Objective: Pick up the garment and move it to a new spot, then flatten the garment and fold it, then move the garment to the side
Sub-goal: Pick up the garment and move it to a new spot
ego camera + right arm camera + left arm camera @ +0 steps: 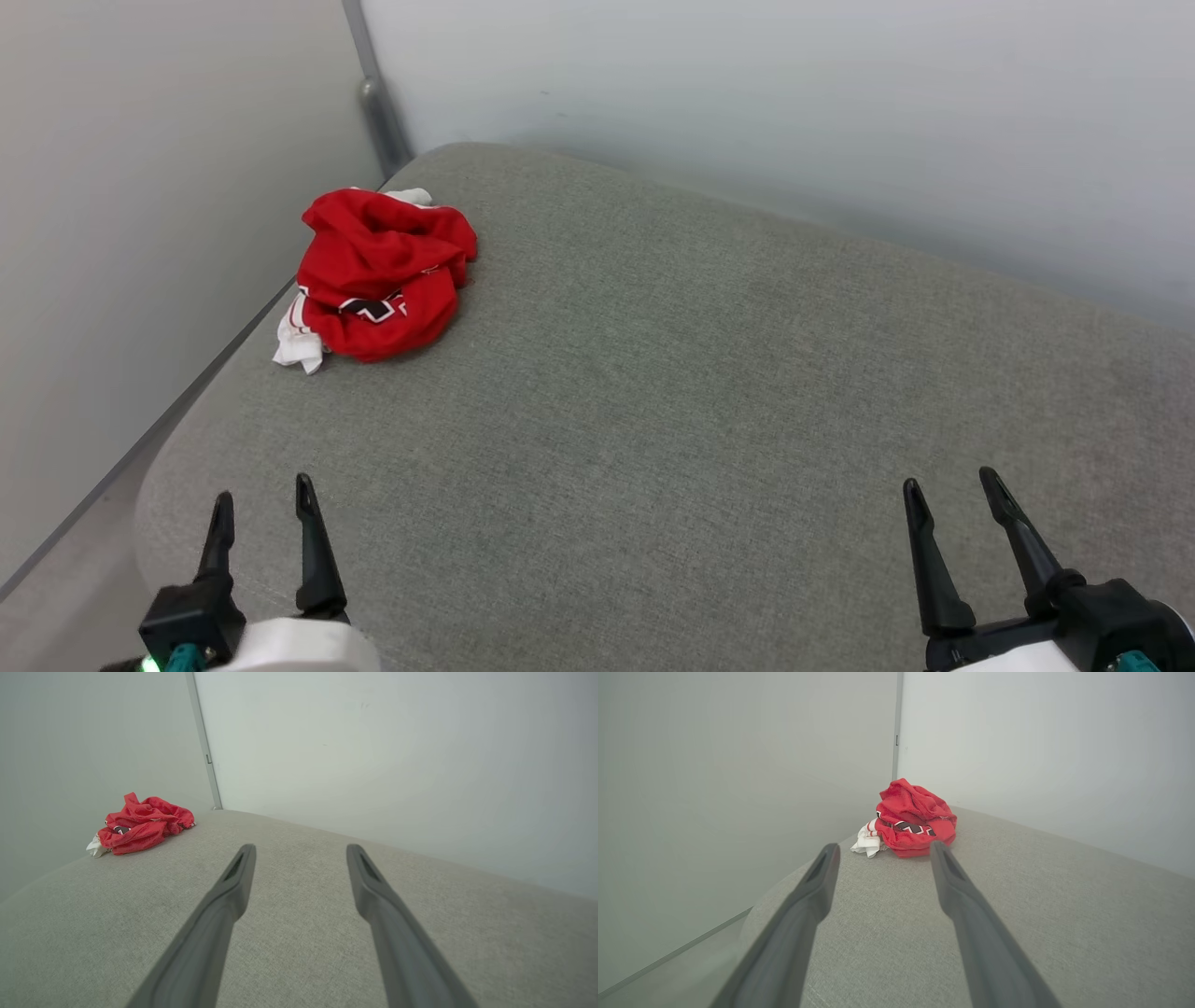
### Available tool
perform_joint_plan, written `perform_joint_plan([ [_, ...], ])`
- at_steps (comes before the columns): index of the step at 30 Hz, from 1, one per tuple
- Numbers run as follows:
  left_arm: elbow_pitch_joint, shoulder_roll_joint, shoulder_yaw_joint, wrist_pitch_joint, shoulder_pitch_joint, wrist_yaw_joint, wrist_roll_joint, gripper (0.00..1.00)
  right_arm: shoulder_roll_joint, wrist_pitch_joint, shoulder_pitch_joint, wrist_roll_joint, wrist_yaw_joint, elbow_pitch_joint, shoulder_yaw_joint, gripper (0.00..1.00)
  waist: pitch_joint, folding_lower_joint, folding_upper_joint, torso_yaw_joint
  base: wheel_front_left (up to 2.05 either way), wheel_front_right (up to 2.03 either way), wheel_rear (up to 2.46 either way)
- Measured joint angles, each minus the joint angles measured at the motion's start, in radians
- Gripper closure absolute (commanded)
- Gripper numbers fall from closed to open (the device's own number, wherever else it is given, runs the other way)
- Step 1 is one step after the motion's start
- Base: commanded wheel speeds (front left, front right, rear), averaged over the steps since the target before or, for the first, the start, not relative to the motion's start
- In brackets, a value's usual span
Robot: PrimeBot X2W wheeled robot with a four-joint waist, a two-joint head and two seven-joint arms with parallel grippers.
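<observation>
At the far left corner of the grey cushion (653, 392), beside the wall (140, 233), the garment (383, 280) is seen crumpled in a red heap. The left hand (263, 492) and the right hand (949, 480) are held wide open and empty, well apart from it.

The left gripper (263, 491) and right gripper (950, 480) each have two long, tapered dark fingers (317, 560) on a black block (191, 616); behind the block, a teal fitting (185, 658) and white forearm shell (299, 646).
</observation>
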State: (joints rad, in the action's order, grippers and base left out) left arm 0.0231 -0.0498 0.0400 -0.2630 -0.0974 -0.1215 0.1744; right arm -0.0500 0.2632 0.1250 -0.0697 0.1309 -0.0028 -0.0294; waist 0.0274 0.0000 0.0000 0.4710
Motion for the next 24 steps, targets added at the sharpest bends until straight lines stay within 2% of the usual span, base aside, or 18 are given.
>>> perform_joint_plan([
  [4, 0.027, -0.009, 0.048, 0.000, 0.077, 0.049, -0.004, 0.00, 0.000, 0.000, -0.006, 0.019, 0.000, -0.007, 0.002, 0.00, 0.019, 0.0000, 0.0000, -0.016, 0.00, 0.00, 0.00],
  [8, 0.069, -0.053, 0.106, 0.000, 0.206, 0.099, 0.004, 0.00, 0.000, 0.000, -0.034, 0.054, 0.000, -0.026, 0.016, 0.00, 0.058, 0.0000, 0.0000, -0.035, 0.00, 0.00, 0.00],
  [11, 0.116, -0.084, 0.147, 0.000, 0.329, 0.118, 0.023, 0.00, 0.000, 0.000, -0.065, 0.086, 0.000, -0.042, 0.032, 0.00, 0.105, 0.0001, 0.0000, -0.050, 0.00, 0.00, 0.00],
  [18, 0.231, -0.209, 0.228, 0.000, 0.638, 0.179, 0.083, 0.00, 0.000, 0.000, -0.144, 0.171, 0.000, -0.102, 0.079, 0.00, 0.247, 0.0001, 0.0000, -0.091, 0.00, 0.00, 0.00],
  [24, 0.389, -0.332, 0.264, 0.016, 0.888, 0.218, 0.156, 0.00, 0.000, 0.000, -0.179, 0.236, 0.000, -0.171, 0.113, 0.00, 0.378, 0.0002, 0.0000, -0.124, 0.00, 0.00, 0.00],
])
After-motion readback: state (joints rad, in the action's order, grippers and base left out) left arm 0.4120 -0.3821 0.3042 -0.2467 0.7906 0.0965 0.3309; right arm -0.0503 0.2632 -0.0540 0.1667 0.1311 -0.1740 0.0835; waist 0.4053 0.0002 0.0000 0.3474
